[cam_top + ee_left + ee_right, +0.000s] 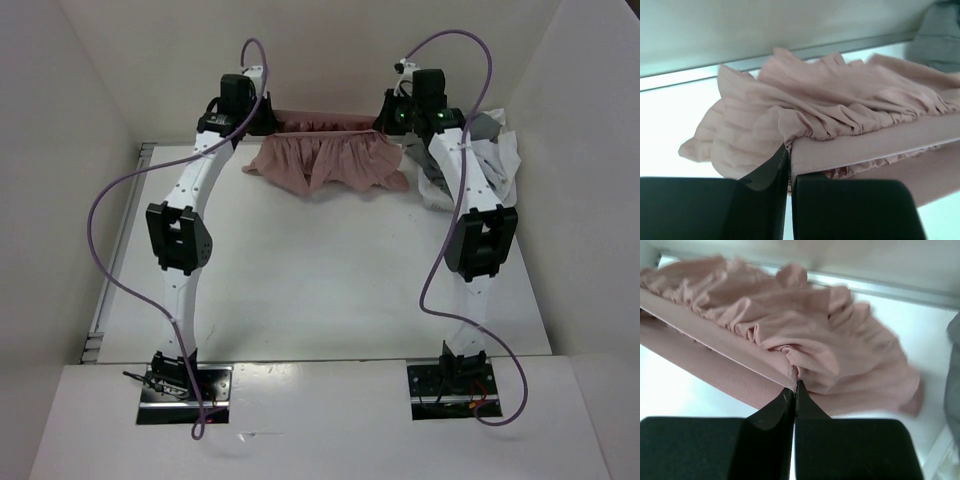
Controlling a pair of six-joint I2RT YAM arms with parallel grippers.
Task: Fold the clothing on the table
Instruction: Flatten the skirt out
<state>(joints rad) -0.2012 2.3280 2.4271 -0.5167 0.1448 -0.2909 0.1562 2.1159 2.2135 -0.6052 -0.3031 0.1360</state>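
Wrist views show what my top view hides: left gripper (789, 167) and right gripper (796, 390) are each pinched tight on one end of the clothing's (330, 160) flat band (880, 145). From above I count one pink piece, upper centre of the table (300, 290), long axis left-right, ruffles toward frame bottom. One grey garment (487, 124) and one white garment (505, 160) sit upper right.

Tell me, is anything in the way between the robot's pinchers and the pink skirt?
No, nothing visible. The left gripper and right gripper are each shut directly on the waistband of the pink skirt. The grey garment and white garment lie off to its right, not between.
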